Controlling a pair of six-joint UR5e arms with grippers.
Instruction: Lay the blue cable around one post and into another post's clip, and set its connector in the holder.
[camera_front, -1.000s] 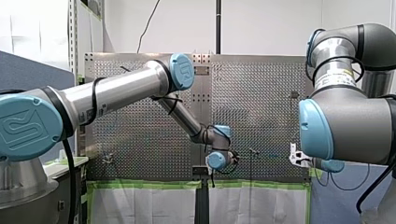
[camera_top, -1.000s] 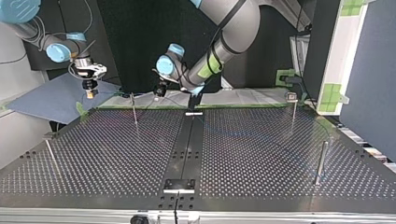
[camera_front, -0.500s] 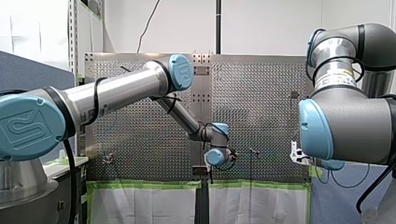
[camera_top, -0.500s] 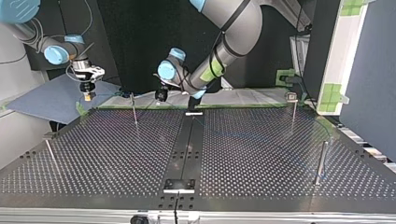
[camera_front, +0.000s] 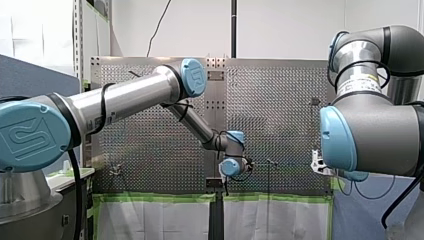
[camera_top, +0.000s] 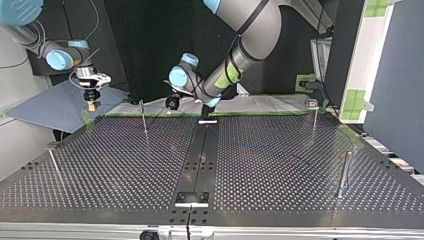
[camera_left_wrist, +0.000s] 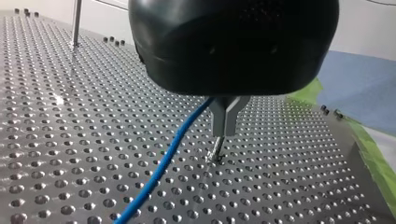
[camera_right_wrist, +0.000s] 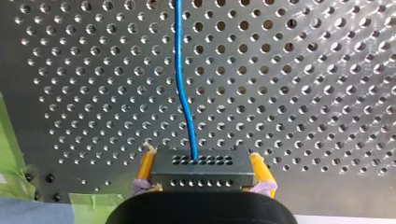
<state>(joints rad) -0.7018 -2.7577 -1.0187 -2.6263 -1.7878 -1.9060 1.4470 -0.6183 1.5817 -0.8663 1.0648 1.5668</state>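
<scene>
The front view looks from behind the arms, well back, at the upright silver perforated metal panel (camera_front: 280, 110). The top view faces back from the opposite edge, set high; both show the slim metal posts (camera_top: 144, 117). The left wrist view sits close to the panel, its metal fingers (camera_left_wrist: 232, 114) pinching the thin blue cable (camera_left_wrist: 163, 163). The right wrist view looks straight at the panel near the green tape (camera_right_wrist: 8, 140) on its edge, its yellow pads (camera_right_wrist: 145, 167) clamping the dark rectangular connector (camera_right_wrist: 201, 169).
</scene>
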